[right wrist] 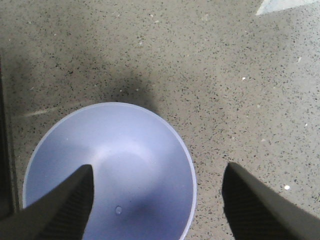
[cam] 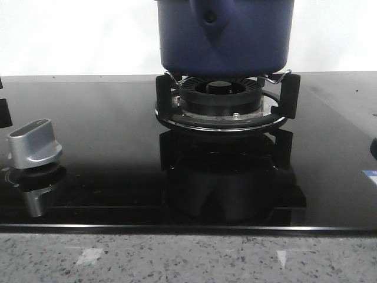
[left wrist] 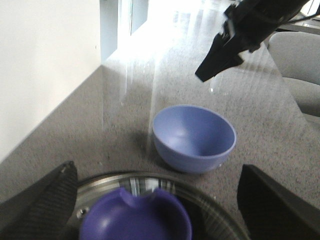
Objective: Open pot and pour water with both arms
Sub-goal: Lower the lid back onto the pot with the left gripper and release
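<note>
In the front view the dark navy pot (cam: 235, 41) stands on the burner's supports, its top cut off by the frame; neither gripper shows there. My left gripper (left wrist: 157, 168) hangs open over the pot's glass lid (left wrist: 212, 202), its fingers wide on either side of the purple-blue lid knob (left wrist: 135, 220) and not touching it. A light blue bowl (left wrist: 194, 137) sits on the speckled counter beyond the lid. My right gripper (right wrist: 157, 167) hovers open above that bowl (right wrist: 110, 170), holding nothing. A small droplet lies inside the bowl. The right arm (left wrist: 245, 25) appears dark above the bowl.
The gas burner (cam: 221, 97) with its black pan supports sits on a black glass cooktop (cam: 106, 177). A silver control knob (cam: 34, 141) stands at the cooktop's left. A white wall (left wrist: 40, 75) borders the granite counter (right wrist: 225, 75). A grey chair (left wrist: 300, 60) is beyond.
</note>
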Controlling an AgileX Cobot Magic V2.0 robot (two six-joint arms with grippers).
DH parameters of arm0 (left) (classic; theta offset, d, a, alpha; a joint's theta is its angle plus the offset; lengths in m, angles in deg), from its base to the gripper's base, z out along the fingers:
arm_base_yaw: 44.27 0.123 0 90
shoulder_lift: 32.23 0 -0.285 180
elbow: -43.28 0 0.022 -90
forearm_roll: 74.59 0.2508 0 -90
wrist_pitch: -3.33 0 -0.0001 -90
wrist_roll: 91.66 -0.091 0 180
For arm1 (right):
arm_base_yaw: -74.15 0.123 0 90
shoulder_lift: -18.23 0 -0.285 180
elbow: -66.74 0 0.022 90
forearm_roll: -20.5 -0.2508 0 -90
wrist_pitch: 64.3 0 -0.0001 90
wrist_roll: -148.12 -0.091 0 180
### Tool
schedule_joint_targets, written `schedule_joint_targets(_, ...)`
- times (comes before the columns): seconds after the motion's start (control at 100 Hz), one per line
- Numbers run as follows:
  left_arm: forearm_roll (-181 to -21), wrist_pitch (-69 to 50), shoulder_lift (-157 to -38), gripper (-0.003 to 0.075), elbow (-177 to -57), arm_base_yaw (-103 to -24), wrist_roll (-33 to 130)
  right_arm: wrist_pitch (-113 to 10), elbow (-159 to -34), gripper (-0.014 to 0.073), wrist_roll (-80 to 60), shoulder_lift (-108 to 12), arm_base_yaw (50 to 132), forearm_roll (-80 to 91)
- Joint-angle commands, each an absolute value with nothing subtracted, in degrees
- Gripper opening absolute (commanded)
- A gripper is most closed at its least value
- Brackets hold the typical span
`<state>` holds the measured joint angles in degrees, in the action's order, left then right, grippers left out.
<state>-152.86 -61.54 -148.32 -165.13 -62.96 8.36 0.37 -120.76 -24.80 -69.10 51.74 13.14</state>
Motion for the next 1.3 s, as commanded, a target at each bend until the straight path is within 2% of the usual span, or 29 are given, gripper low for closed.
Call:
schedule_joint_targets(0.0,-157.9,-62.4,-143.1,0.0568,-168.9,-60.9,9.6,-2.0,-122.7,0.0485,-24.6,-67.0,51.4,11.6)
schedule_joint_targets(0.17,-157.9,-65.3,-139.6,0.0530,-171.9,-55.5,12.2,-2.1,-122.7,0.0485,-23.2,-66.9,51.4,1.6)
schedule_joint_targets(0.27,-157.9,-66.2,-137.4,0.0463,-172.6,-51.7,14.4,-2.1,-122.7,0.0450,-18.3,-66.9,51.4,-9.0)
schedule_joint_targets(0.32,-157.8,-66.2,-136.3,0.0405,-172.6,-49.8,15.8,-2.1,-122.7,0.0393,-15.0,-66.9,51.4,-15.0)
schedule_joint_targets(0.39,-157.5,-66.5,-134.9,0.0299,-172.6,-47.1,17.5,-2.1,-122.7,0.0261,-9.9,-66.9,51.6,-24.1)
schedule_joint_targets(0.51,-155.8,-67.1,-133.1,0.0074,-172.6,-42.8,21.3,-2.8,-122.7,-0.0076,0.7,-66.9,53.1,-39.7)
schedule_joint_targets(0.56,-155.3,-67.9,-132.6,-0.0024,-172.6,-40.8,23.2,-4.1,-122.6,-0.0050,3.4,-66.9,54.4,-43.8)
schedule_joint_targets(0.78,-146.8,-64.9,-128.1,-0.0020,-172.4,-34.6,30.5,-17.6,-121.3,-0.0041,13.2,-63.1,64.8,-45.4)
schedule_joint_targets(0.94,-141.0,-53.4,-120.3,-0.0020,-167.7,-32.4,32.0,-35.7,-114.9,-0.0041,21.8,-57.3,74.5,-45.3)
schedule_joint_targets(1.16,-140.4,-26.9,-105.8,-0.0020,-149.3,-33.1,28.1,-54.9,-101.2,-0.0043,27.6,-49.8,82.1,-45.3)
schedule_joint_targets(1.29,-140.6,-24.0,-98.1,-0.0020,-137.3,-35.9,19.9,-56.8,-94.1,-0.0045,31.1,-45.1,82.4,-45.2)
